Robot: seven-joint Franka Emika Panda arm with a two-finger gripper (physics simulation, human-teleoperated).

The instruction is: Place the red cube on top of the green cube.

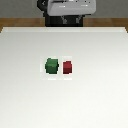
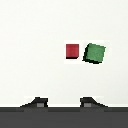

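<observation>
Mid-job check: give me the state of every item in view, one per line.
small matte dark-red cube: resting on the white table, ungrasped, not stacked, beside the green one with a small gap.
small matte dark-green cube: resting on the table, nothing on top, slightly rotated.
end effector: open, empty, fingertips apart, clear of both cubes.
white table: holds both cubes.

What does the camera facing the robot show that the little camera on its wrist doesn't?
Only the exterior view shows the robot's body at the far edge of the table, and the brown floor beyond it. The wrist view shows the gripper up close: two dark fingertips, spread apart with nothing between them, high above the table. Both show the red cube and the green cube side by side on the white surface with a thin gap, red not yet stacked on green.
</observation>
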